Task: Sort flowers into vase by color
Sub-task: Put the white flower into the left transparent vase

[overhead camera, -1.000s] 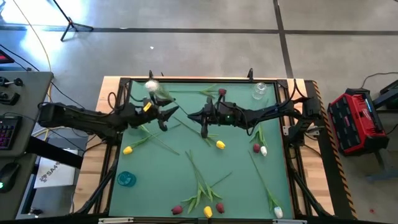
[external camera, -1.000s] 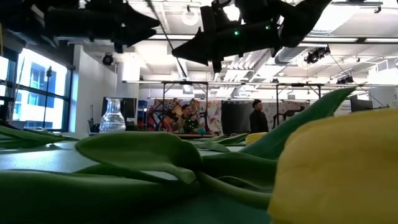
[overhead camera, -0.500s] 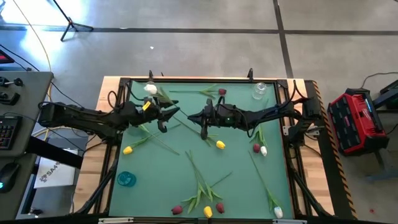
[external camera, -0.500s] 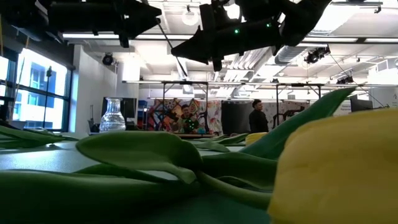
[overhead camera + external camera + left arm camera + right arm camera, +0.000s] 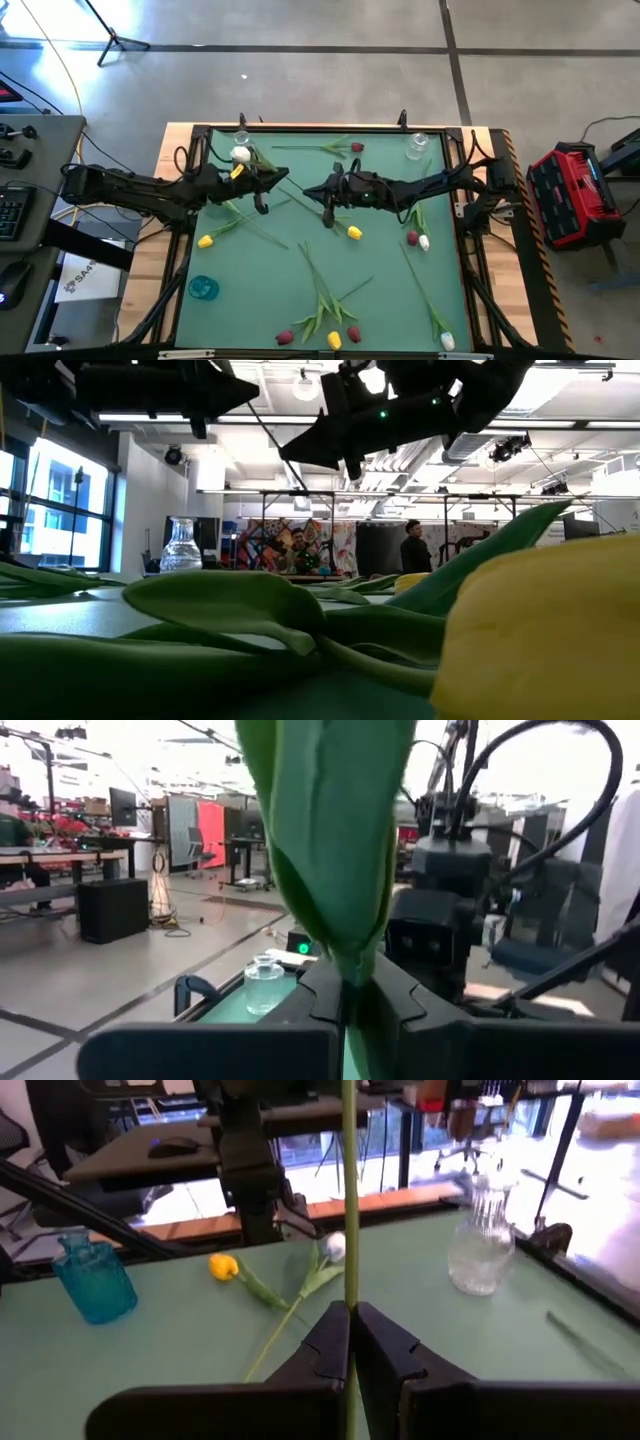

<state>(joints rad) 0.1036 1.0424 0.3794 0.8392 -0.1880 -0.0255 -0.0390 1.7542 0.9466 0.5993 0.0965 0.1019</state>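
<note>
My left gripper (image 5: 268, 182) is shut on a white tulip. Its head (image 5: 241, 154) is raised near the clear glass vase (image 5: 241, 136) at the far left. The tulip's thin green stem (image 5: 275, 440) slants down toward my right gripper (image 5: 327, 195), which is shut on a thin green stem (image 5: 349, 1200) above the table's middle. It appears to be the same flower's stem. In the left wrist view a broad green leaf (image 5: 330, 830) rises from my left gripper (image 5: 350, 985). The two grippers face each other, both clear of the table. My left gripper pinches the tulip between its two fingers at the base of the leaf (image 5: 352, 960), where the leaf meets the stem. The flower is lifted clear of the table, with its head on the far-left side of the gripper. My right gripper (image 5: 350, 1315) pinches the thin stem (image 5: 349, 1295) between its two fingers, coming level from the table's right. The stem runs on past the fingertips, up and toward the left arm, clear of the table.
A blue vase (image 5: 203, 288) stands near left and a second clear vase (image 5: 417, 146) far right. Loose tulips lie about: yellow (image 5: 205, 241), yellow (image 5: 354, 232), dark red (image 5: 357, 148), red and white (image 5: 418, 241), and several at the near edge (image 5: 334, 340). A white tulip (image 5: 335, 1245) lies below the left arm.
The white tulip's head has swung from over the far-left clear vase toward the table's near edge, still held by my left gripper. My right gripper has edged down and toward the table's near edge, still shut on the stem.
</note>
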